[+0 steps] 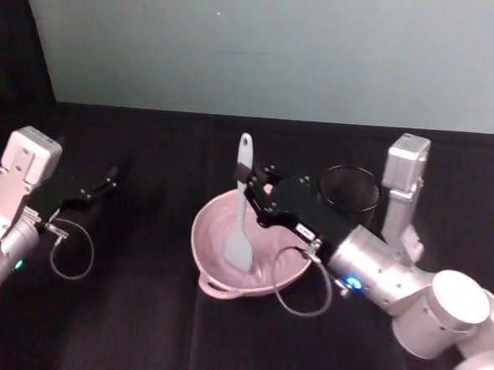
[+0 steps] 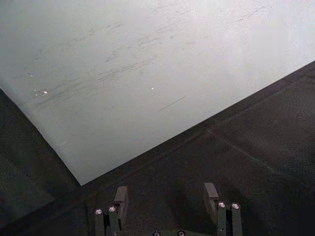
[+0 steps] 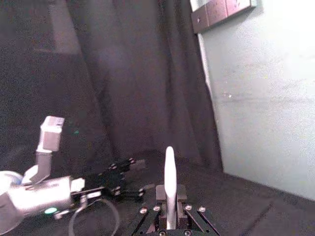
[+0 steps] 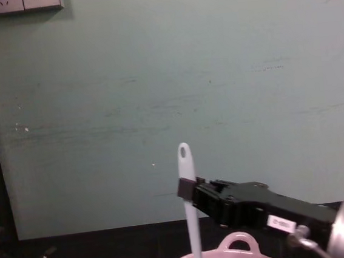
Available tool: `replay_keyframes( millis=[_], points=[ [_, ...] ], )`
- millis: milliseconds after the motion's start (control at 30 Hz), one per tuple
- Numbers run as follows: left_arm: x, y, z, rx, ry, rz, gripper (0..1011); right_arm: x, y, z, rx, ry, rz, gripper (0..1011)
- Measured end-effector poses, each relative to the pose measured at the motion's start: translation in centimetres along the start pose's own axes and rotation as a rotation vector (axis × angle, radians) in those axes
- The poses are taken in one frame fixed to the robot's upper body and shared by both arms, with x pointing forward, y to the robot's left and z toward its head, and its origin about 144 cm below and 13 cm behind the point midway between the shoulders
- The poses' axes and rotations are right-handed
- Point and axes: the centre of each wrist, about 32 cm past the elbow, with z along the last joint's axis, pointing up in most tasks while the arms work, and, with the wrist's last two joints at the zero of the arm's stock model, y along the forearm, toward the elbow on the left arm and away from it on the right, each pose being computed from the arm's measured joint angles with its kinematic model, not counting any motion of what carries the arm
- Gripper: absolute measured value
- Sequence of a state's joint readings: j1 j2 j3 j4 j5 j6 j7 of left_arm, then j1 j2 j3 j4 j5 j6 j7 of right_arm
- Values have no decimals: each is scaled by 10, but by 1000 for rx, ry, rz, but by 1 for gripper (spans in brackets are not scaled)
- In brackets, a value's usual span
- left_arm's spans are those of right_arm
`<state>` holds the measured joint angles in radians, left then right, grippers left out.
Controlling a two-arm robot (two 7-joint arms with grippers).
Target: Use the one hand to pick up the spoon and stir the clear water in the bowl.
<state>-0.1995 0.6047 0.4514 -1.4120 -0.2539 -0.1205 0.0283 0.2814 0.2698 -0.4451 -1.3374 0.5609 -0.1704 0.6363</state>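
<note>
The white spoon stands nearly upright with its scoop down inside the pale pink bowl at the table's middle. My right gripper reaches in from the right and is shut on the spoon's handle below the oval hole. From the chest view the spoon rises out of the bowl, held by the right gripper. In the right wrist view the spoon handle sticks up between the right gripper fingers. My left gripper hangs open at the far left, over bare cloth.
A black wire-mesh cup stands just behind the right arm, right of the bowl. Black cloth covers the table, and a pale wall runs along its back edge. A loose cable loop hangs under the left wrist.
</note>
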Motion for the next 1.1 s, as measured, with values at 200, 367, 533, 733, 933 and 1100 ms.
replay_keyframes(
  millis=[200, 367, 533, 733, 933, 1100],
  points=[
    [0, 0, 0, 0, 0, 0, 1011, 3, 24, -17, 58, -99, -99, 118],
    [0, 0, 0, 0, 0, 0, 1011, 17, 29, -21, 72, -165, -182, 118],
    [0, 0, 0, 0, 0, 0, 1011, 29, 15, -13, 65, -195, -201, 118],
    [0, 0, 0, 0, 0, 0, 1011, 30, -8, -1, 48, -202, -162, 118],
    [0, 0, 0, 0, 0, 0, 1011, 17, -26, 7, 17, -134, -60, 119],
    [0, 0, 0, 0, 0, 0, 1011, 1, -23, 5, 10, -81, 31, 119]
  ],
)
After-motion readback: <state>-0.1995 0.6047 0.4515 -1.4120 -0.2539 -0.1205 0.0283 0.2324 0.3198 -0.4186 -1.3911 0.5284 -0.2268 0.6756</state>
